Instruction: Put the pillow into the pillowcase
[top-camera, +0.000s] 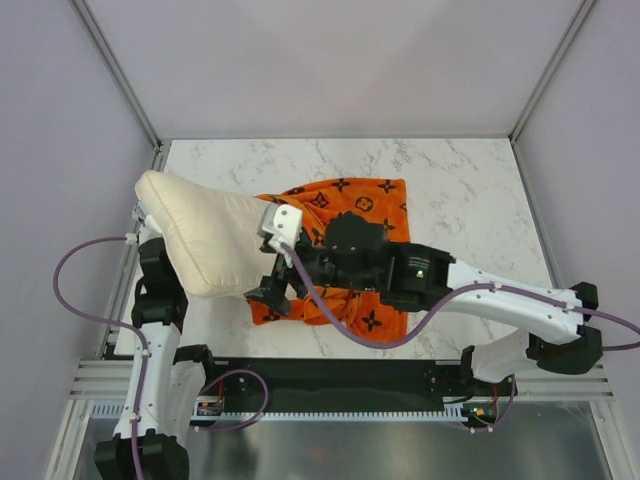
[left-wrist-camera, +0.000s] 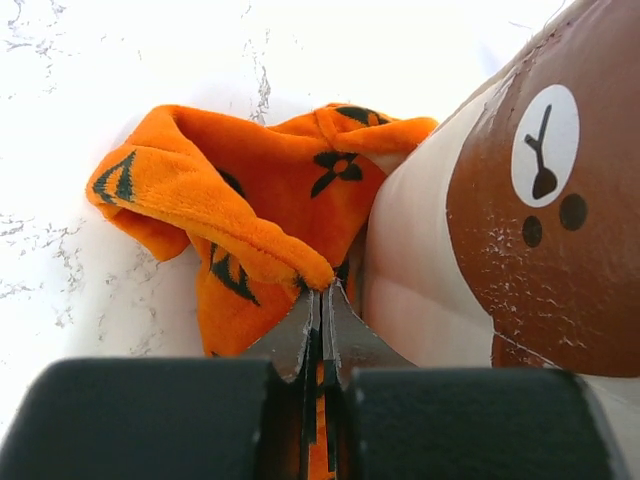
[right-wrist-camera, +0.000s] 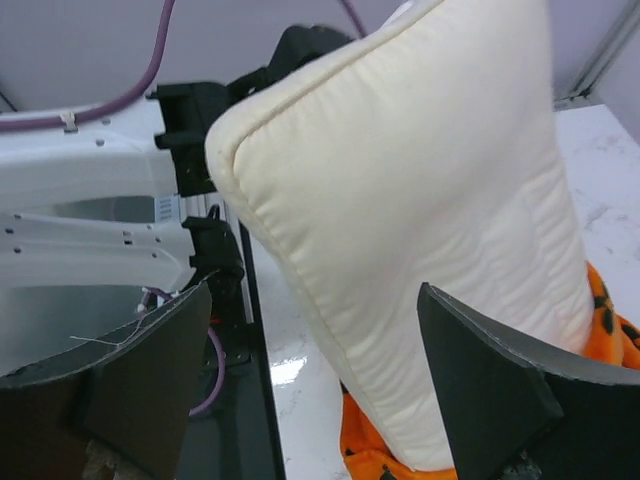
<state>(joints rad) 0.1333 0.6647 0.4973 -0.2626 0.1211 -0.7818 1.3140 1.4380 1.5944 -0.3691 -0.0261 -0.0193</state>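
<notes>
Only in the left wrist view is the left gripper (left-wrist-camera: 322, 295) seen: its 2 fingers are pressed together on a folded hem of the pillowcase (left-wrist-camera: 250, 200). At 3 o'clock a brown and white surface with a cartoon face (left-wrist-camera: 530, 230) is shown against the fabric; whether it belongs to the pillow cannot be told. From above, this gripper is hidden beneath the pillow (top-camera: 200, 235).

Only in the right wrist view is the right gripper (right-wrist-camera: 315, 290) shown plainly: its jaws are spread wide, with the pillow's piped edge standing between them and nothing clamped.

The pillow is cream, plump and faintly ridged, propped at a tilt at 9 o'clock of the pillowcase, its far corner raised toward 10 o'clock. The pillowcase is spread wrinkled at the middle of the marble table (top-camera: 450, 180).

The right arm (top-camera: 500, 295) is stretched from 4 o'clock across the orange fabric. The left arm (top-camera: 150, 300) is folded at 8 o'clock beside the pillow.
</notes>
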